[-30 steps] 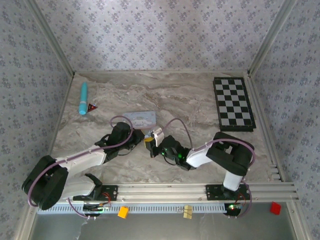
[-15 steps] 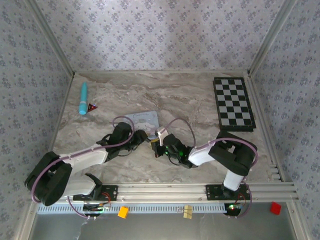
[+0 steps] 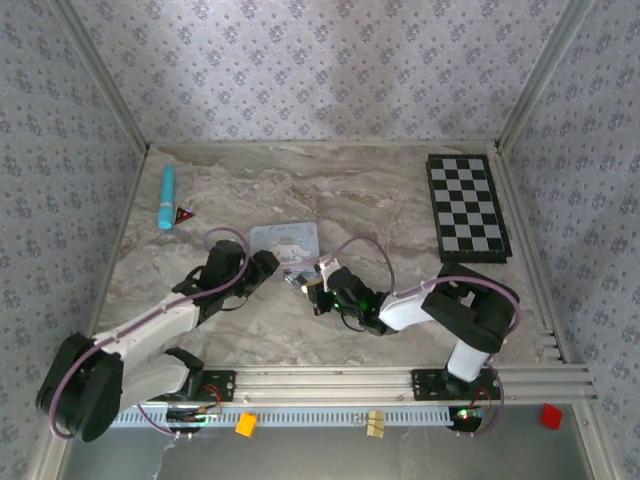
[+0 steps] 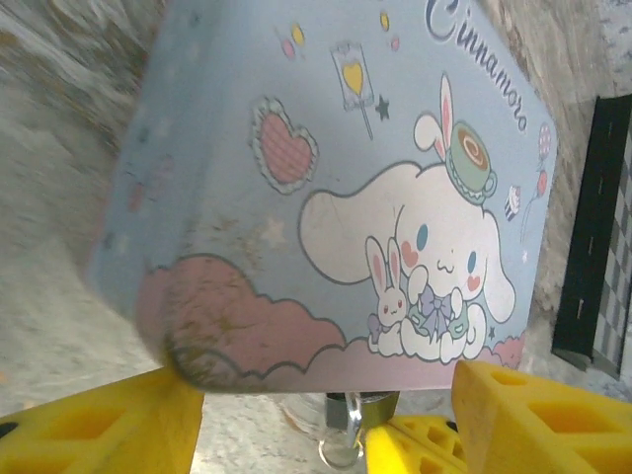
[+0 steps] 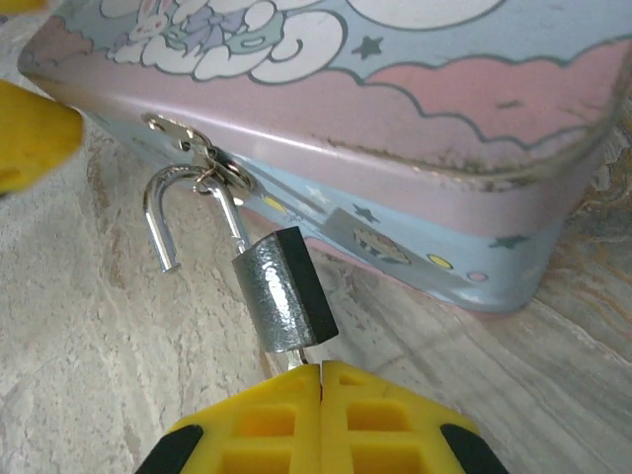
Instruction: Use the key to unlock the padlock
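Beyond right hand's (image 5: 321, 368) key (image 5: 295, 348), padlock (image 5: 286, 286) (open)

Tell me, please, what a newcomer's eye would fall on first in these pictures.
The light-blue cartoon tin in the middle of the table draws the eye first. The padlock hangs from its clasp, shackle swung open, with the right gripper shut on the key beneath it.

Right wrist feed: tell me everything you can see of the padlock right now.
The padlock is small, with a grey hammered-metal body and one black face. Its chrome shackle stands open, free end in the air, long leg threaded through the hasp ring on the front of the light-blue tin. The body is tilted. A metal stub, seemingly the key, runs from its underside into the right gripper, jaws shut.
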You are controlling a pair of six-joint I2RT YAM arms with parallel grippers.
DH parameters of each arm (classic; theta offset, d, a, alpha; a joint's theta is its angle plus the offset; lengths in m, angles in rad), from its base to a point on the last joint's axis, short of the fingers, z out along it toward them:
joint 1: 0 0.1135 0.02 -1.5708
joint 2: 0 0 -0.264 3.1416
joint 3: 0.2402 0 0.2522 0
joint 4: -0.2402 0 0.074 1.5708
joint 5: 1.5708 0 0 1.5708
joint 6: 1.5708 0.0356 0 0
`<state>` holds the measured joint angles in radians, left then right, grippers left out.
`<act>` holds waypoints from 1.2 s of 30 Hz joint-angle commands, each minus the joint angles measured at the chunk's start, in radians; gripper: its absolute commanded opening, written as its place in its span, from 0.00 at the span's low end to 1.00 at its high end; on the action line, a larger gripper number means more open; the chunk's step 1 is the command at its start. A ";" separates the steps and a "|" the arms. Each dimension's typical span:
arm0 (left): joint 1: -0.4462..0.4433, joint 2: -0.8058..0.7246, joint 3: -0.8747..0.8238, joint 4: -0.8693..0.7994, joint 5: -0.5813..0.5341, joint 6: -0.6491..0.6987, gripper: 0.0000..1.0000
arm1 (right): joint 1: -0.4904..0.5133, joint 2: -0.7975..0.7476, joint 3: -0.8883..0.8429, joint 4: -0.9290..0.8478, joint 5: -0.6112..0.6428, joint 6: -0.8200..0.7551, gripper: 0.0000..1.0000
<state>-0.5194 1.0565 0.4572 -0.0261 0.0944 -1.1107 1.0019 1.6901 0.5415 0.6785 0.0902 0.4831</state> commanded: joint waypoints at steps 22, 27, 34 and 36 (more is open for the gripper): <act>0.119 0.205 0.216 -0.136 -0.029 0.339 0.72 | -0.123 0.026 0.068 -0.032 -0.319 0.102 0.41; 0.089 0.270 0.221 -0.078 0.036 0.313 0.71 | -0.139 0.067 0.116 -0.064 -0.294 0.086 0.43; -0.009 0.311 0.225 -0.041 0.026 0.254 0.70 | -0.202 0.092 0.122 -0.056 -0.328 0.089 0.44; -0.032 0.321 0.228 -0.040 0.013 0.240 0.70 | -0.208 0.092 0.117 -0.062 -0.323 0.084 0.44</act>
<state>-0.5198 1.3563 0.6632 -0.0681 0.0925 -0.8459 0.8036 1.7679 0.6476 0.6304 -0.2192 0.5720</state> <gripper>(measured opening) 0.702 0.439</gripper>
